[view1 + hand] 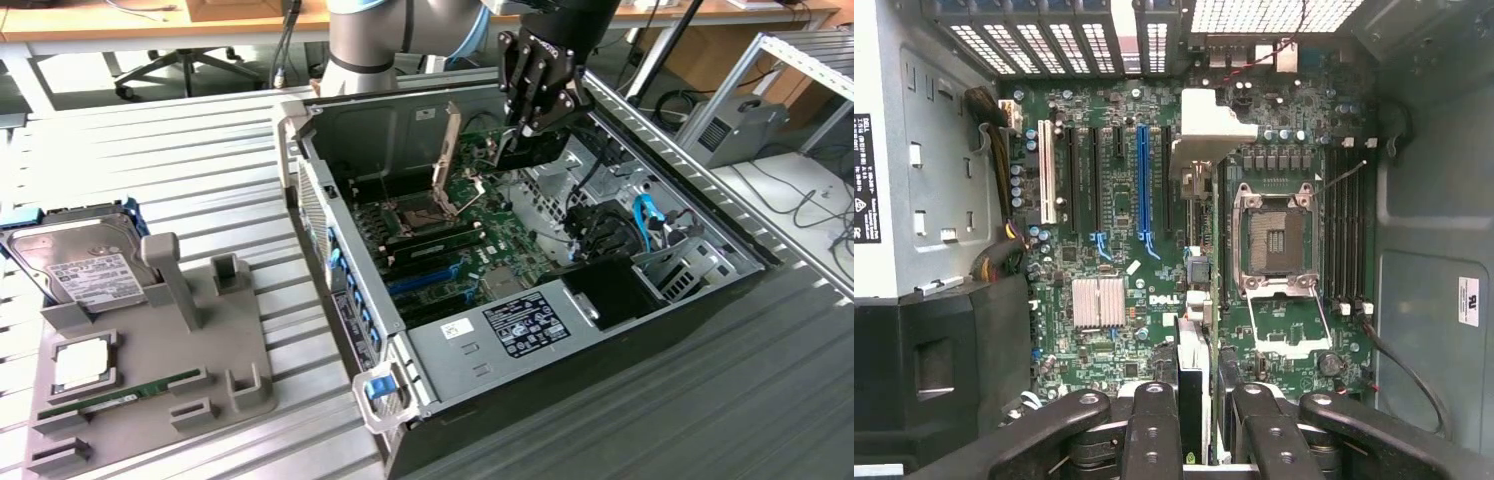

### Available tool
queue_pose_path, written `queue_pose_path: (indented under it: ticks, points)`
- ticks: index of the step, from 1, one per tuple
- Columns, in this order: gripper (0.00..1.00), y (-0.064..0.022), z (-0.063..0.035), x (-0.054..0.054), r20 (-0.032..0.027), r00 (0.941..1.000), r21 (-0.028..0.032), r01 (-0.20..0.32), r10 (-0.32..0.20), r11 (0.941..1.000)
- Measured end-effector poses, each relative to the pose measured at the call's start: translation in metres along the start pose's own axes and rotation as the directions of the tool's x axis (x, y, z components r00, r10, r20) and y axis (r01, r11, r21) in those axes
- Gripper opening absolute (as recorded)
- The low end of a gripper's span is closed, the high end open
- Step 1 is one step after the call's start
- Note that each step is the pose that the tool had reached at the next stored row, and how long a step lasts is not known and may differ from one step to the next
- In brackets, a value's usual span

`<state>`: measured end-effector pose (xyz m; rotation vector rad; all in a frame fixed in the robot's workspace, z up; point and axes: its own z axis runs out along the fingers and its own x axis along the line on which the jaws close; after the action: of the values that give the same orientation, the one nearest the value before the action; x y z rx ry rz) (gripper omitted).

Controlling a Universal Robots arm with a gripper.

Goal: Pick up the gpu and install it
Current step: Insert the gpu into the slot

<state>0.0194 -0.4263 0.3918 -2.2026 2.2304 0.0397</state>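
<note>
The gpu (523, 150) is gripped on edge by the end effector (537, 122). Its fingers (1154, 430) are drawn partway together and clamped on the card's two faces. The card is held over the open computer case (350, 190), which is laid on its side on the slatted surface (174, 160).

From the wrist, the gpu (1194, 370) is seen edge-on as a thin dark strip running away from the end effector (1202, 420). Its pale bracket (1209, 125) is carried at the far end, towards the vented wall of the case. The card is lined up over the motherboard (1109, 200), between the row of expansion slots (1142, 175) and the cpu socket (1276, 235). Whether its lower edge is touching a slot cannot be told.

At the exterior view's left, a grey holder (200, 340) is set on the surface. A hard drive (83, 275) and a RAM stick (120, 395) are kept in it, well apart from the case.
</note>
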Motion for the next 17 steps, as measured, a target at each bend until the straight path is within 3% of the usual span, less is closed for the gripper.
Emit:
queue_pose_path:
  ticks: [17]
  points:
    - [0.26, 0.0, 0.0, 0.0, -0.0007, 0.9985, -0.0013, 0.055, -0.055, 0.9985]
